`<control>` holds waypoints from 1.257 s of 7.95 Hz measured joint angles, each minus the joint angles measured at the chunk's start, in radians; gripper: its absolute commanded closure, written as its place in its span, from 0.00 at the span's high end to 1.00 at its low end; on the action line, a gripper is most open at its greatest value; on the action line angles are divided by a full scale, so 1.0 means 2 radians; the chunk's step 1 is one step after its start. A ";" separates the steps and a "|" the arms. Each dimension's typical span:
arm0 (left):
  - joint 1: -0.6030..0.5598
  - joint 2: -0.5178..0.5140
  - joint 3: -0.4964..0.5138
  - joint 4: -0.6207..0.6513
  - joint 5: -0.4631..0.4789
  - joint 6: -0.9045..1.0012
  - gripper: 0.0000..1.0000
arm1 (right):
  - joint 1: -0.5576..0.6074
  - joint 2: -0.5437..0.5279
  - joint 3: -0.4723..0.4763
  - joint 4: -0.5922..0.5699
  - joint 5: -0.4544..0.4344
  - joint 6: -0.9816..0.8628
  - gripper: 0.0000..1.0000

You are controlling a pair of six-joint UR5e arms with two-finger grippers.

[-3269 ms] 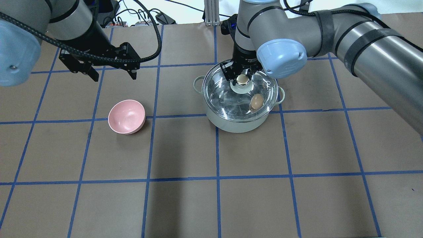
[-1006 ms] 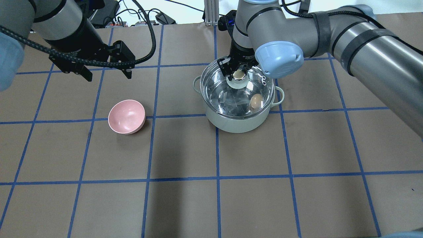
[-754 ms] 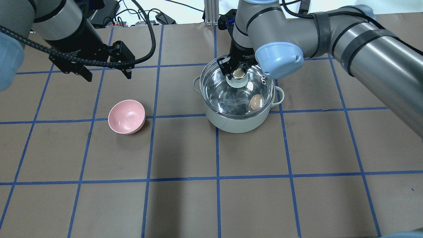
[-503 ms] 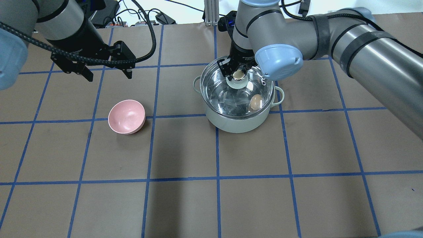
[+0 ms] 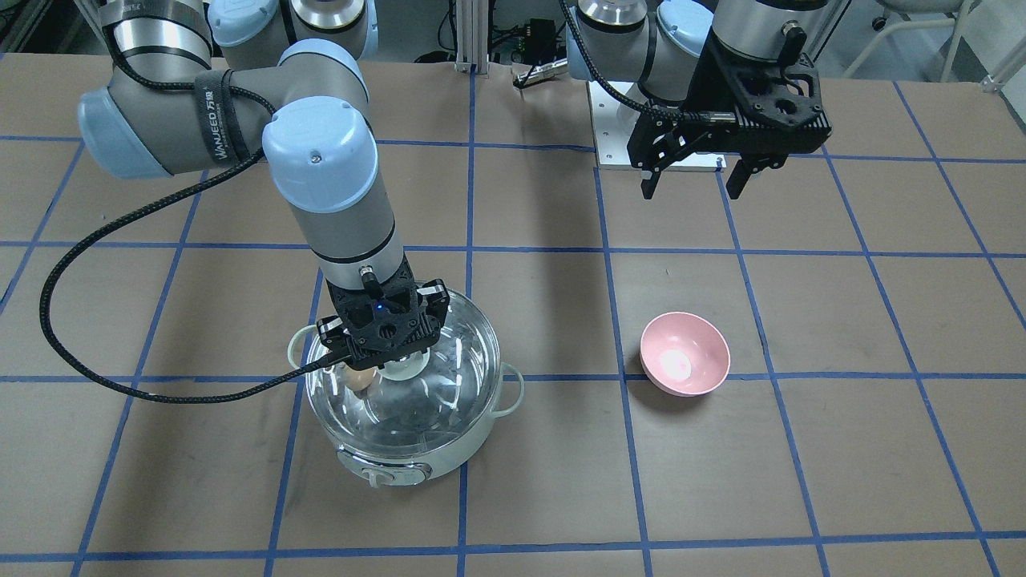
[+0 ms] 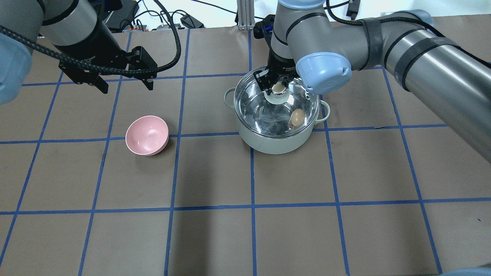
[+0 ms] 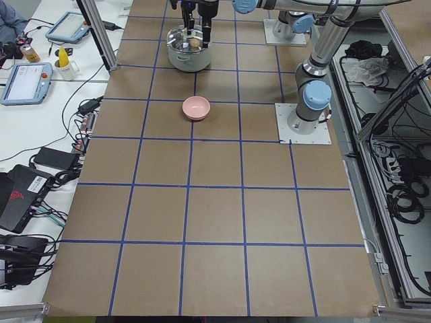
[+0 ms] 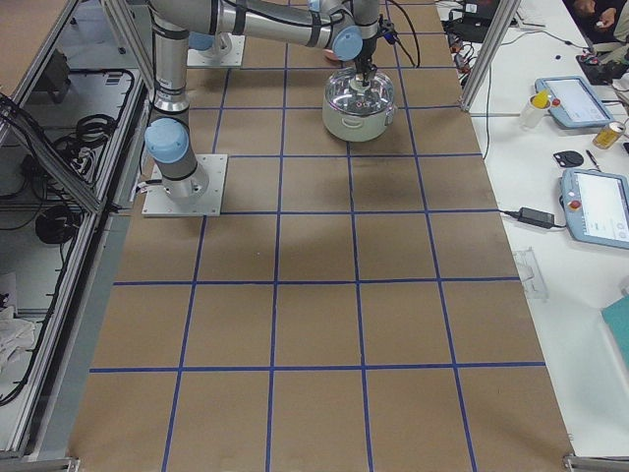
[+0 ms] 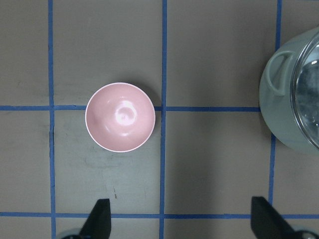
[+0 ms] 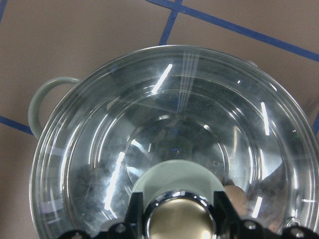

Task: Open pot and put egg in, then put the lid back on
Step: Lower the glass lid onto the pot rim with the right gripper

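The pot (image 6: 274, 143) stands right of centre, and the tan egg (image 6: 297, 117) lies inside it at the right, seen through the glass. My right gripper (image 6: 279, 86) is shut on the cream knob (image 10: 179, 216) of the clear lid (image 6: 268, 111) and holds the lid level over the pot's mouth. I cannot tell whether the rim rests on the pot. In the front view the lid (image 5: 433, 393) covers the pot (image 5: 417, 469). My left gripper (image 6: 126, 88) is open and empty, hanging above the table behind the pink bowl.
A small pink bowl (image 6: 147, 135) sits upright to the left of the pot, about one grid square away; it also shows in the left wrist view (image 9: 120, 117). Cables and power supplies lie beyond the table's far edge.
The right gripper has held the lid nearly still over the pot since 3.3 s ago. The left gripper has drifted slightly left and stays open.
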 measured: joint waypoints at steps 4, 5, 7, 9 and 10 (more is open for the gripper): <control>0.006 0.000 0.001 0.001 0.000 0.003 1.00 | 0.000 0.003 0.000 0.001 0.004 0.000 0.00; 0.006 0.000 0.003 0.000 0.000 0.003 1.00 | 0.000 0.004 0.000 0.001 0.005 0.000 0.00; 0.006 -0.001 0.006 -0.002 0.001 0.002 1.00 | 0.000 0.004 0.000 0.004 0.001 -0.001 0.00; 0.006 -0.011 0.006 -0.002 0.000 0.002 1.00 | 0.000 0.004 0.000 0.013 -0.001 -0.001 0.48; 0.006 -0.015 0.006 -0.001 -0.001 0.002 1.00 | 0.000 0.004 0.000 0.014 -0.001 -0.002 0.99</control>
